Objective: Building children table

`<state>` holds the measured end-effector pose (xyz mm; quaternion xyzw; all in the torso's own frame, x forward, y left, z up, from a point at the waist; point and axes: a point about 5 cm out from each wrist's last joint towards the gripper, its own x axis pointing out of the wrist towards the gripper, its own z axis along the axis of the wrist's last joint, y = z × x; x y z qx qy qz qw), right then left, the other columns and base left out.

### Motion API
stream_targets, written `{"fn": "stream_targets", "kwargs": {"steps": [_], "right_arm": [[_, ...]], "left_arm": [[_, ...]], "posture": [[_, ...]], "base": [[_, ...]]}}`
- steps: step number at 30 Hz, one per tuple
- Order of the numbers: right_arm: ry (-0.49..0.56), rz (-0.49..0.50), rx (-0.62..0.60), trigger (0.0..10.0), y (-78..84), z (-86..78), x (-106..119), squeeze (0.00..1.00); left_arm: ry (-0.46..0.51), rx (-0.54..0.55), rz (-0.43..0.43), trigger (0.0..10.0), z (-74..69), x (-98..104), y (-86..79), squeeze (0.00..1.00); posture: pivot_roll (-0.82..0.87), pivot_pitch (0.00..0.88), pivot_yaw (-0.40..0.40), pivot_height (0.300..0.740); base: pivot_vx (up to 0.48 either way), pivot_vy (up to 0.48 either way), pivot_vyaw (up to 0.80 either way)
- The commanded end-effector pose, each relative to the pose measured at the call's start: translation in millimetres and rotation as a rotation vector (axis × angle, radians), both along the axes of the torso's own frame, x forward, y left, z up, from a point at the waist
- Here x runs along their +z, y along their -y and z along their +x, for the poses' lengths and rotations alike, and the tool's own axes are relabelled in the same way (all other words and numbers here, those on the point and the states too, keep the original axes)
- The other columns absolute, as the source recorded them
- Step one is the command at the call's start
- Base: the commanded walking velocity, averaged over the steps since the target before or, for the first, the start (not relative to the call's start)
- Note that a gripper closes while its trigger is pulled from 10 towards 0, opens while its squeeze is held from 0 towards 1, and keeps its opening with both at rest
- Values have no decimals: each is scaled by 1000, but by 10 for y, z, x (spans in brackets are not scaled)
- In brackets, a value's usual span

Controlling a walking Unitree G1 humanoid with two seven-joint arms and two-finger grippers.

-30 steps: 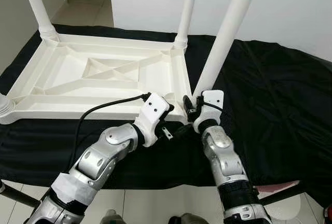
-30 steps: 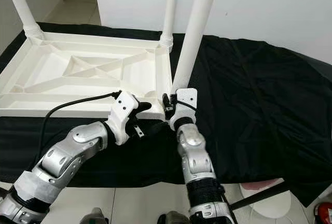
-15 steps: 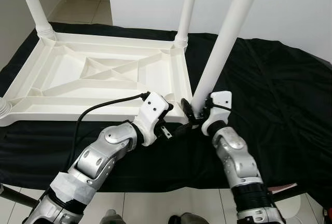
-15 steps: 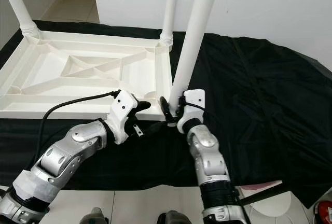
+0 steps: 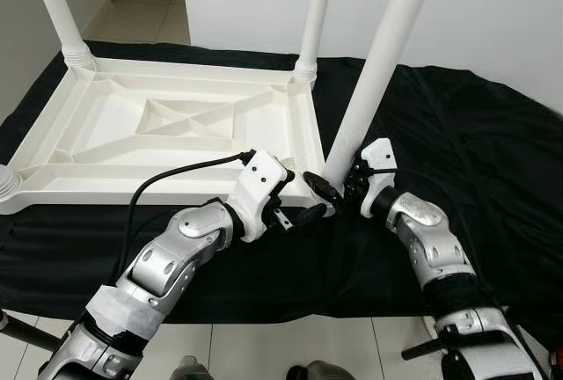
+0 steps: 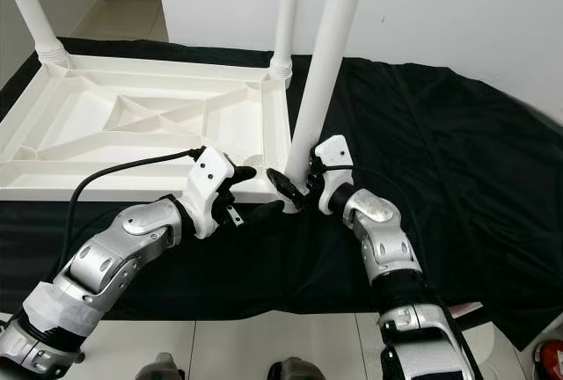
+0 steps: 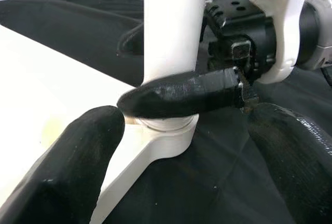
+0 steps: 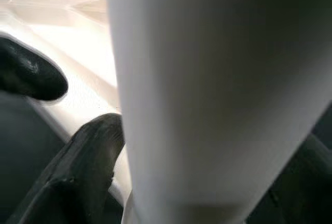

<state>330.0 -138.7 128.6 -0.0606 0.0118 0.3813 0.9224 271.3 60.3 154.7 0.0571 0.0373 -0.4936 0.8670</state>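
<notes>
A white plastic children's table [image 5: 114, 188] lies upside down on a black cloth. A long white leg [image 5: 374, 72] stands upright in the table's near right corner socket [image 7: 166, 136]. My right gripper [image 5: 334, 185] is shut on the leg's base, with one black finger [image 7: 181, 94] crossing in front of it. In the right wrist view the leg [image 8: 218, 94] looms close beside a finger [image 8: 83, 167]. My left gripper [image 5: 299, 206] is open at the same corner, one finger [image 7: 78, 156] on the table's edge and the other [image 7: 290, 151] over the cloth.
Three other legs stand in their corners: far left [image 5: 62, 10], far right [image 5: 315, 10] and near left [image 5: 7, 182]. The black cloth [image 5: 475, 134] spreads wide to the right. A white wall is behind, and tiled floor lies at the near edge.
My right forearm has swung out to the right and the wrist has turned, still gripping the leg's base. The left gripper has stayed at the corner.
</notes>
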Motion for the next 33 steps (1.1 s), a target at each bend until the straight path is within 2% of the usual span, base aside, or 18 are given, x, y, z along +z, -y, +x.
{"fn": "stream_targets", "kwargs": {"steps": [1, 2, 7, 17, 18, 19, 20, 22, 24, 27, 28, 29, 30, 31, 33], "right_arm": [[-12, -30, 22, 745, -20, 7, -47, 0], [-14, -27, 30, 0, -38, 4, -56, 0], [-32, -13, 56, 0, -73, -25, -106, 0], [-65, 1, 16, 0, -22, -105, -237, 0], [-72, -13, -15, 2902, -7, -103, -270, 0], [-74, -14, -48, 10000, -2, -105, -287, 0], [-74, -14, -48, 10000, -2, -105, -287, 0], [-64, -5, -125, 10000, -12, -136, -297, 0], [-64, -5, -125, 10000, -12, -136, -297, 0], [-63, 17, -239, 10000, -4, -153, -304, 0], [-63, 17, -239, 10000, -4, -153, -304, 0], [-82, 44, -301, 10000, -5, -157, -310, 0], [-82, 44, -301, 10000, -5, -157, -310, 0], [-98, 77, -357, 10000, -9, -164, -312, 1000], [-98, 77, -357, 10000, -9, -164, -312, 1000]], "left_arm": [[-15, -135, 6, 10000, -71, -9, 30, 0], [-15, -134, 7, 10000, -76, -12, 28, 0], [-16, -124, 6, 10000, -74, -2, 11, 0], [-17, -123, 8, 10000, -66, 3, 5, 0], [-18, -126, 9, 10000, -63, 3, 7, 0], [-19, -128, 8, 10000, -60, 2, 9, 0], [-19, -128, 8, 10000, -60, 2, 9, 0], [-21, -133, 7, 10000, -57, -6, 18, 0], [-21, -133, 7, 10000, -57, -6, 18, 0], [-23, -137, 7, 10000, -57, -9, 27, 0], [-23, -137, 7, 10000, -57, -9, 27, 0], [-24, -136, 5, 10000, -57, -9, 26, 0], [-24, -136, 5, 10000, -57, -9, 26, 0], [-24, -135, 4, 10000, -57, -9, 24, 0], [-24, -135, 4, 10000, -57, -9, 24, 0]], "posture": [[103, 0, -45, 740], [103, 0, -45, 740], [119, 0, -48, 740], [104, 6, -39, 740], [95, 10, -36, 740], [95, 10, -36, 740], [95, 10, -36, 740], [95, 10, -36, 740], [95, 10, -36, 740], [79, 22, -36, 740], [79, 22, -36, 740], [77, 24, -36, 740], [77, 24, -36, 740], [76, 27, -37, 740], [76, 27, -37, 740]], "base": [[0, 0, 0], [0, 0, 0], [0, 0, 0], [0, 0, 0], [0, 0, 0], [0, 0, 0], [0, 0, 0], [0, 0, 0], [0, 0, 0], [0, 0, 0], [0, 0, 0], [0, 0, 0], [0, 0, 0], [0, 0, 0], [0, 0, 0]]}}
